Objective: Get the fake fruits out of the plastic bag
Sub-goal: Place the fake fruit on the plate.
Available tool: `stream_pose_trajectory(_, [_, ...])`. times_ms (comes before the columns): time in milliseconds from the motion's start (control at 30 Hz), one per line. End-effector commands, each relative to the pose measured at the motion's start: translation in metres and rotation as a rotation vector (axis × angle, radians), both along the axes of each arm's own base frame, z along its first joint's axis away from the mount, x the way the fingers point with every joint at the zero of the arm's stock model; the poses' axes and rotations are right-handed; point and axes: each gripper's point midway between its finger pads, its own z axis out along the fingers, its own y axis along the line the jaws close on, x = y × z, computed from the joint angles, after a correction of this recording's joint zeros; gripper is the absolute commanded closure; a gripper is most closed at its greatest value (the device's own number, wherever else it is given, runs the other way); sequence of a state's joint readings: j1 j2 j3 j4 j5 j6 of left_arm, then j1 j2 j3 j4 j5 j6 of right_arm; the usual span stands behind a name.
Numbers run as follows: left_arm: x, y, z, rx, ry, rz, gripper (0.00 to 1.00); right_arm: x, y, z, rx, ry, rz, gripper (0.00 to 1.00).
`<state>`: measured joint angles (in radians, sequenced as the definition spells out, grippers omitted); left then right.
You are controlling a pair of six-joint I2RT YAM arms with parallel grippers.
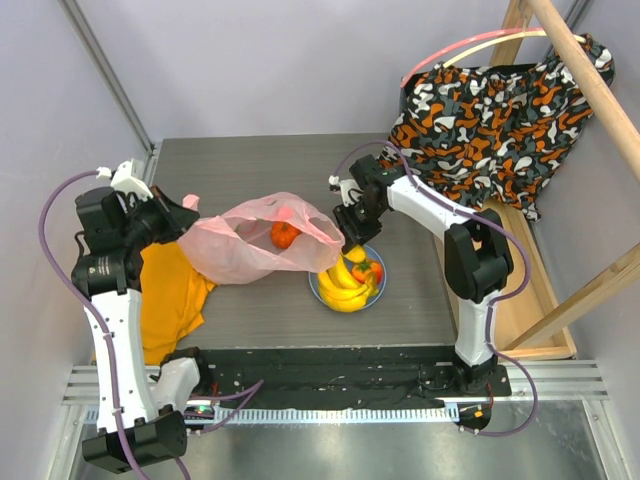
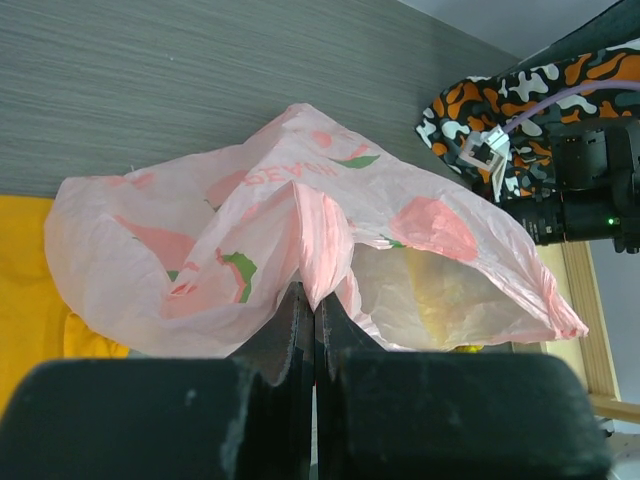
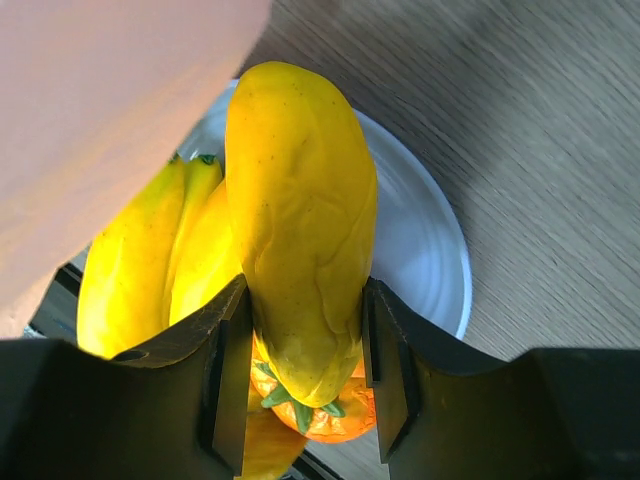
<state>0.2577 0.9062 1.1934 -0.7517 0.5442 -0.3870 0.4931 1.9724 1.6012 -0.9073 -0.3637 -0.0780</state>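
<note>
While my left tool [image 2: 314, 300] pinches a fold of the pink plastic bag [image 2: 300, 230], my right tool [image 3: 305, 300] grips a yellow fake fruit [image 3: 300, 200] over the crowded plate [image 3: 420, 240], mid-frame; dropped onto the banana bunch [image 3: 140, 250], it could roll off. An orange ridged fruit [image 1: 285, 234] lies bagged.

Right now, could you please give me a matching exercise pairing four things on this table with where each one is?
1 plastic bag
2 banana bunch
3 orange ridged fruit
4 long yellow fruit

a on the light-blue plate
b held in the right gripper
c pinched by the shut left gripper
d inside the bag

Pairs: 1-c, 2-a, 3-d, 4-b
</note>
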Motion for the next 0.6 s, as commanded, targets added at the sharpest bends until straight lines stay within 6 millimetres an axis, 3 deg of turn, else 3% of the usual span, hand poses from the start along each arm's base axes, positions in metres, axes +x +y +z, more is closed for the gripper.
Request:
stream_pose_trajectory(0, [-0.001, -0.002, 0.007, -0.010, -0.036, -0.011, 1.00, 0.012, 0.006, 0.003, -0.001, -0.060, 0.023, 0.82])
stream_pose_trajectory(400, [0.001, -0.004, 0.006, -0.018, -0.031, -0.025, 1.00, 0.024, -0.005, -0.016, -0.072, -0.062, 0.014, 0.76])
stream_pose_trajectory(467, [0.002, -0.004, 0.006, -0.017, -0.031, -0.025, 1.00, 0.021, -0.003, -0.013, -0.060, -0.049, 0.012, 0.71])
stream_pose_trajectory(567, [0.003, -0.003, 0.005, -0.017, -0.031, -0.025, 1.00, 0.018, -0.003, -0.009, -0.052, -0.035, 0.002, 0.55])
